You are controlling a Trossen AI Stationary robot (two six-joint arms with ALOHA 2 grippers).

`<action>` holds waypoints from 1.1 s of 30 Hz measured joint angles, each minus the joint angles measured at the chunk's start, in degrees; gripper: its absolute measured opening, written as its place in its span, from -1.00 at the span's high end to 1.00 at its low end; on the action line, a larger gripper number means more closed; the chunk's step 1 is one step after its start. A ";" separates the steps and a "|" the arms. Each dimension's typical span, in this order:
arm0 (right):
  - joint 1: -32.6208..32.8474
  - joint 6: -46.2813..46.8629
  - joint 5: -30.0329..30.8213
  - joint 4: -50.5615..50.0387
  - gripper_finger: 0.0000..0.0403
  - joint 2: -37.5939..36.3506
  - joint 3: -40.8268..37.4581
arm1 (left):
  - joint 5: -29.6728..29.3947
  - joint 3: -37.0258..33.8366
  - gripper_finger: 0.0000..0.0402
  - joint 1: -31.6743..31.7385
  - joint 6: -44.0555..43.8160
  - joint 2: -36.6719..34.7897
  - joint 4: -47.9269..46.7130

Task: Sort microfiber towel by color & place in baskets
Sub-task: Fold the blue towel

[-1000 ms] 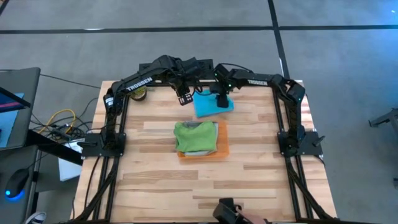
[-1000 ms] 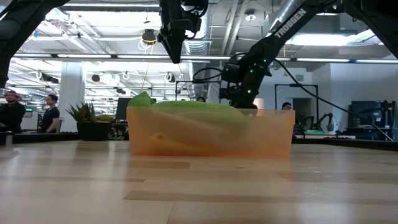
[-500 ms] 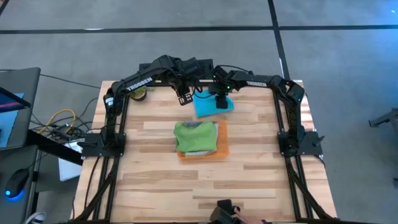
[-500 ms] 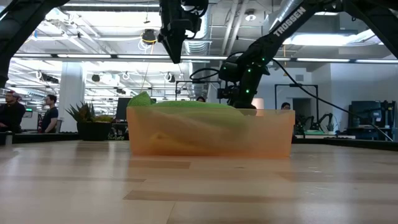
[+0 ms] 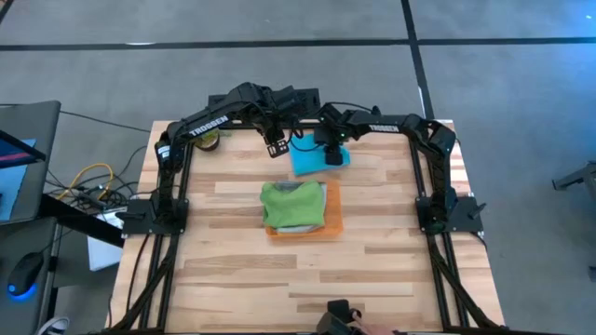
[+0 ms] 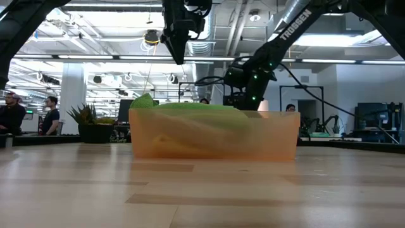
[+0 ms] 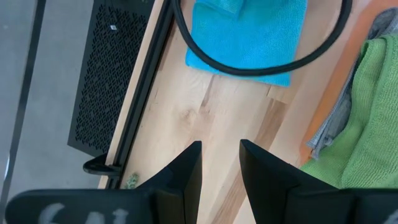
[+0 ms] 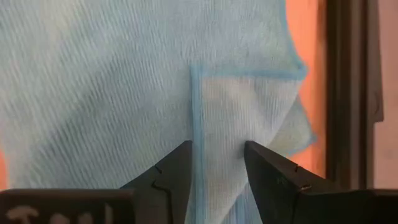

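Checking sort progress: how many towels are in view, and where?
3 that I can make out: a green towel on top in the orange tray, a grey towel edge showing under it, and a blue towel on the table under the right gripper. More may lie beneath.

I see two towels (image 5: 294, 205) in the tray (image 5: 332, 216) at mid-table; another towel (image 5: 312, 158) lies behind it, the plant (image 5: 211, 140) far back left.
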 joint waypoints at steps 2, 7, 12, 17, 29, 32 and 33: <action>0.08 0.99 -0.09 0.74 0.15 0.00 0.09 | 0.00 0.00 0.50 0.00 0.00 0.00 0.00; 0.05 1.64 0.74 1.52 0.15 0.00 0.09 | 0.00 0.00 0.50 0.00 -0.02 0.00 0.00; -0.44 2.32 6.00 4.24 0.15 0.00 0.09 | 0.00 0.00 0.50 0.00 -0.04 0.00 -0.01; -1.69 3.12 8.21 4.60 0.15 0.00 0.09 | -0.02 0.00 0.50 0.00 -0.07 0.00 -0.06; -2.81 9.88 -1.74 -2.67 0.15 -4.30 0.98 | -0.02 0.00 0.50 0.00 0.37 0.00 -0.42; -2.72 7.26 -13.09 -3.58 0.15 -4.42 0.89 | 0.00 0.00 0.50 0.00 0.95 0.00 -0.44; -2.71 6.26 -15.42 -3.54 0.15 -4.42 0.88 | 0.00 0.00 0.50 0.00 1.28 0.00 -0.44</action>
